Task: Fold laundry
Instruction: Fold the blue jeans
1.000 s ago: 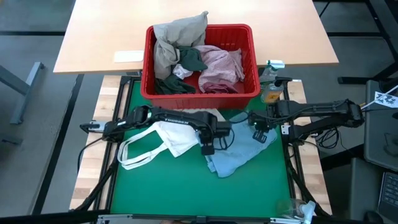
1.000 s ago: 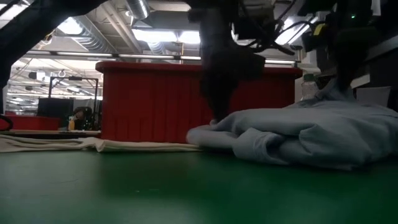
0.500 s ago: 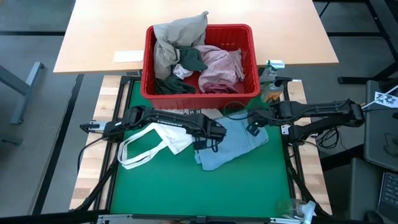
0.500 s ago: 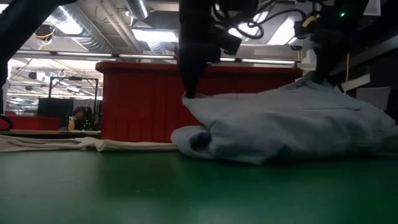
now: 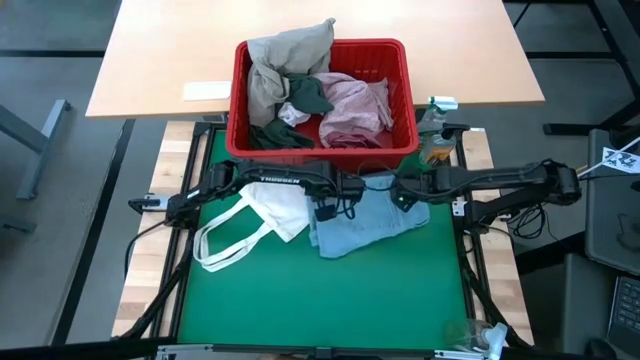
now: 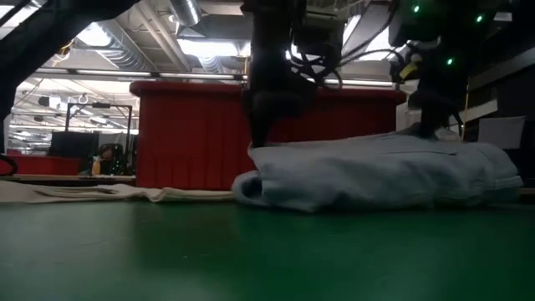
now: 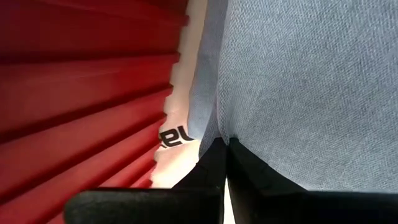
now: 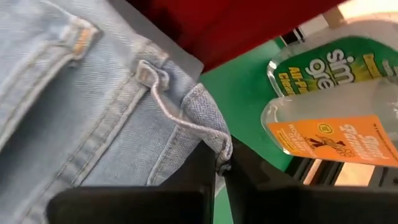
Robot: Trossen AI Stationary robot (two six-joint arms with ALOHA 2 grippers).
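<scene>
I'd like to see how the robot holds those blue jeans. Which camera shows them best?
The high view: the whole light blue jeans lie between left gripper and right gripper. The low view shows a side-on heap; wrist views show only pinched edges.

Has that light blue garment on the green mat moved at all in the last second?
Yes. The light blue garment has been pulled toward the red basket; in the high view its near edge now lies closer to the basket than a second ago.
</scene>
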